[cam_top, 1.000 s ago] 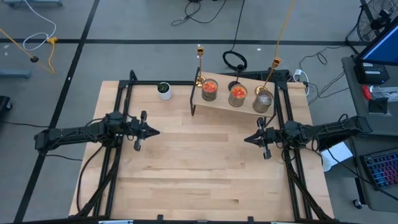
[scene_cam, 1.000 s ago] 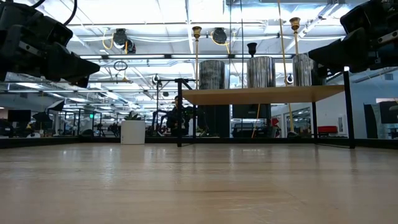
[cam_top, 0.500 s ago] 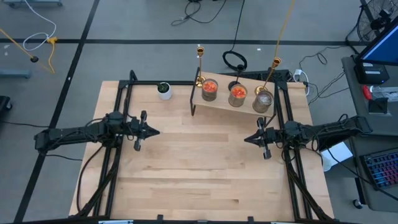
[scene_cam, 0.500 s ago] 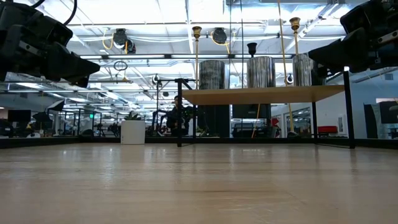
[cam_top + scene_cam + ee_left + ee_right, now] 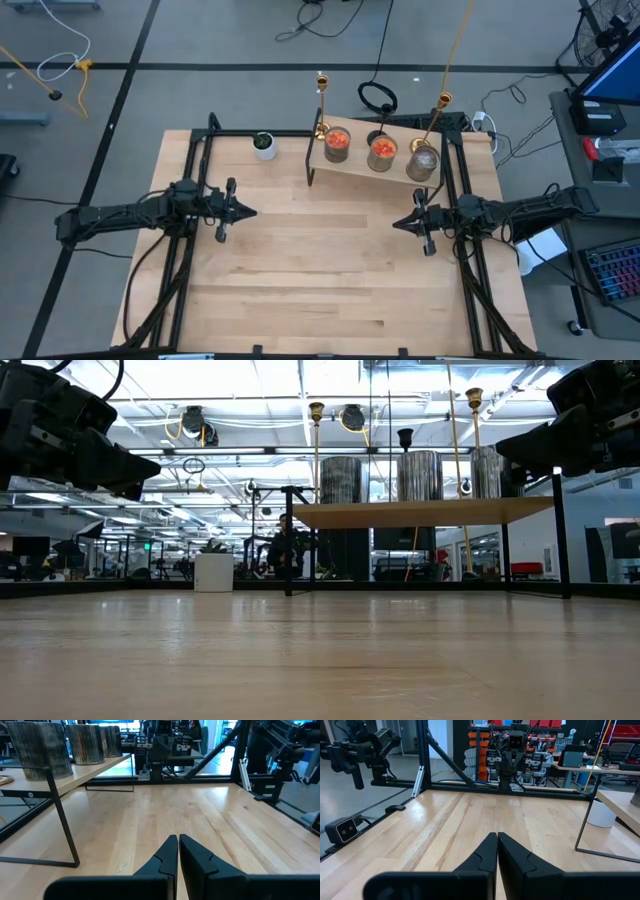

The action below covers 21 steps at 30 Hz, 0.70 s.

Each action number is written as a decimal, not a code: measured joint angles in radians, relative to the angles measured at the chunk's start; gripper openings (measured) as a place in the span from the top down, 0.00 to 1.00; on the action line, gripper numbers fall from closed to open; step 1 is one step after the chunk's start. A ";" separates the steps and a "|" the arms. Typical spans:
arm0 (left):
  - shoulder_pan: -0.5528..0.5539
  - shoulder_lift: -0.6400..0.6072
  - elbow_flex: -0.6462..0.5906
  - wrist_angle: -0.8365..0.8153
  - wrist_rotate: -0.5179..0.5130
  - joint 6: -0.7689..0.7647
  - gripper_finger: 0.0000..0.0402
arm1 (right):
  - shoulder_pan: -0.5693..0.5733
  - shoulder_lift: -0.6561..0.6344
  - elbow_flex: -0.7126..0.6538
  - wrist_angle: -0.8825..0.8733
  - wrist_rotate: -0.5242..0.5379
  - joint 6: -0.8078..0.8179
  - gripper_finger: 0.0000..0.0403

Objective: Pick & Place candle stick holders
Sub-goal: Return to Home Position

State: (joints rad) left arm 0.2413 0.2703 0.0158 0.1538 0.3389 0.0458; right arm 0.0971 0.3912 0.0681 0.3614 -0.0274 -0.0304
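Overhead, the light wooden desk lies bare across its middle and near side, with black frame rails running down both flanks. At the far edge stands a low wooden shelf on thin black legs. Three metal cans sit on it in a row: the first orange-red can, the second orange-red can and, at the right end, the grey can. Behind them rise the left gold holder, the small black holder and the right gold holder.

A white cup stands on the desk left of the shelf, apart from it. The left gripper hangs above the desk's left side and the right gripper above its right side. They point toward each other, well apart, with open wood between them.

Each wrist view shows that arm's fingers pressed together, holding nothing. Around the desk lies grey floor with loose cables. The low view looks into a large hall with ceiling lights.
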 joint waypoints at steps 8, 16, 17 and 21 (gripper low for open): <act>0.000 0.000 0.000 0.000 0.000 0.000 0.94 | 0.000 0.000 0.000 0.000 0.000 0.000 0.98; 0.000 0.000 0.000 0.000 0.000 0.000 0.94 | 0.000 0.000 0.000 0.000 0.000 0.000 0.98; 0.000 0.000 0.000 0.000 0.000 0.001 0.94 | 0.000 0.000 0.000 0.000 0.000 0.000 0.98; 0.000 0.000 0.000 0.000 0.000 -0.001 0.94 | 0.000 0.000 0.000 0.000 0.000 0.000 0.98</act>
State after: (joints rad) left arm 0.2411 0.2701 0.0158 0.1535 0.3389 0.0448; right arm 0.0971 0.3910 0.0681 0.3614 -0.0273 -0.0305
